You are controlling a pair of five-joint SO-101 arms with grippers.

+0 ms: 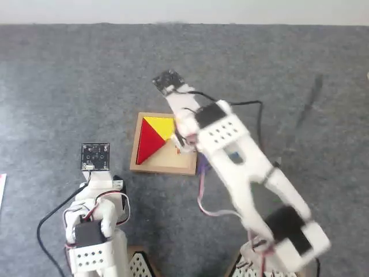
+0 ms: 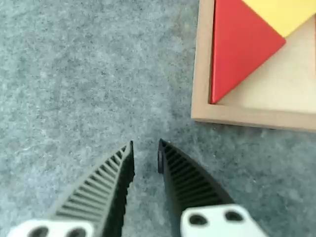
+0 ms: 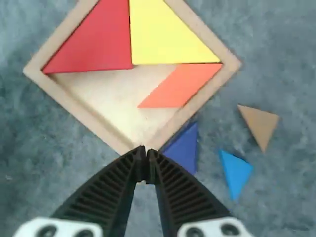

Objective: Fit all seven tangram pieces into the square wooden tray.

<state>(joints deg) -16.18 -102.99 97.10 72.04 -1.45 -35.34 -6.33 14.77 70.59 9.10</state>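
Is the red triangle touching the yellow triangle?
Touching. The right wrist view shows the red triangle and the yellow triangle meeting along one straight edge, with no gap between them.

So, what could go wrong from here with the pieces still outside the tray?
The right pincer is shut at the tray corner; moving lower, it might knock the tray and disturb the orange piece. The dark blue piece lies right beside the tray's outer wall, so grasping it may be awkward.

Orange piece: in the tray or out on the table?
In. The orange piece lies flat inside the tray, against the yellow triangle and the rim.
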